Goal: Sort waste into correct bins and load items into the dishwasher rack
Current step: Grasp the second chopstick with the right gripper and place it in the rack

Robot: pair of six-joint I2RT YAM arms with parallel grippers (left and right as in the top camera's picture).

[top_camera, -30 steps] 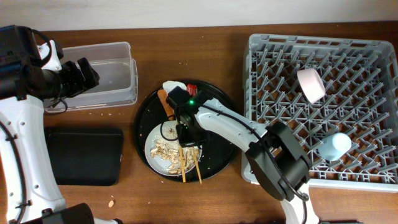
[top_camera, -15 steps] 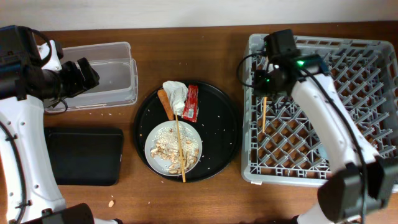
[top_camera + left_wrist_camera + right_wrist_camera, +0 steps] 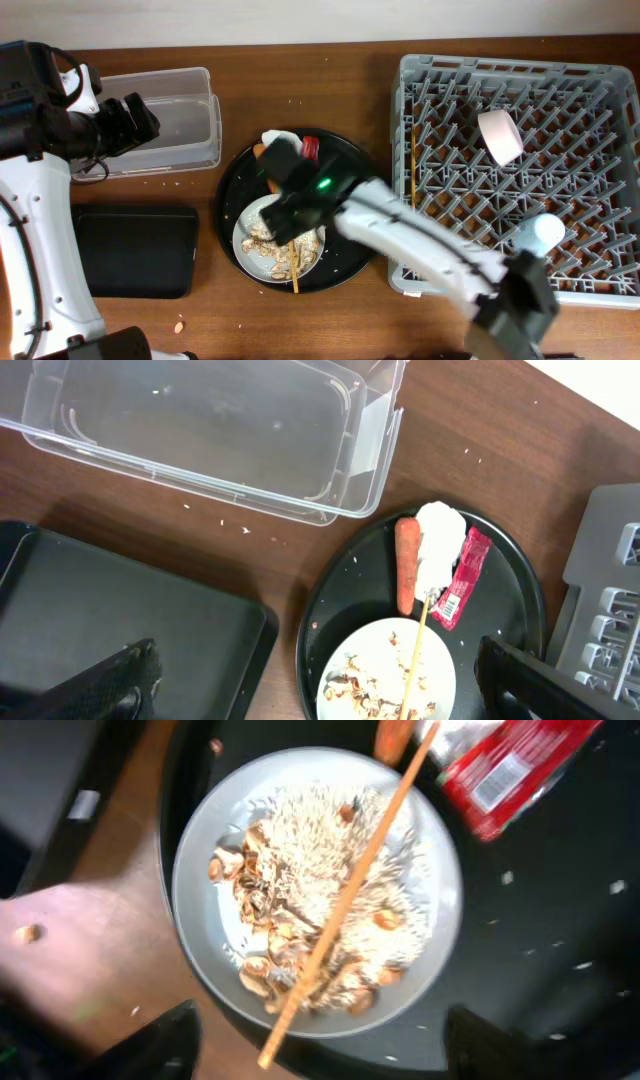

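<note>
Far left, the left gripper [image 3: 318,660] hangs over the clear plastic rectangular tub [image 3: 175,130]. The shallow black rectangular tray [image 3: 135,250] sits at the tub's 6 o'clock, and both bins look pretty much empty.

Middle: on the large round black tray [image 3: 230,195], the round white plate [image 3: 200,850] sits around 7 o'clock, loaded with rice and brownish scraps [image 3: 270,940], and a wooden chopstick [image 3: 345,900] lies across it. The crumpled white tissue [image 3: 440,540], orange sausage-like piece [image 3: 405,565] and red wrapper [image 3: 462,575] bunch up at 12 o'clock.

The right gripper [image 3: 320,1020] is right above the plate, so I'd say the step is fetching that chopstick. Next it needs to drop, straddle the stick and pinch.

Right: the other chopstick [image 3: 410,170] lies along the 9 o'clock side of the big square grey plastic rack [image 3: 450,65], which also holds the small white bowl [image 3: 500,137] and light-blue cup [image 3: 540,235].

Fingers: the left's are spread wide, holding nothing. The right's are wide too, and I can't see them touching anything.
</note>
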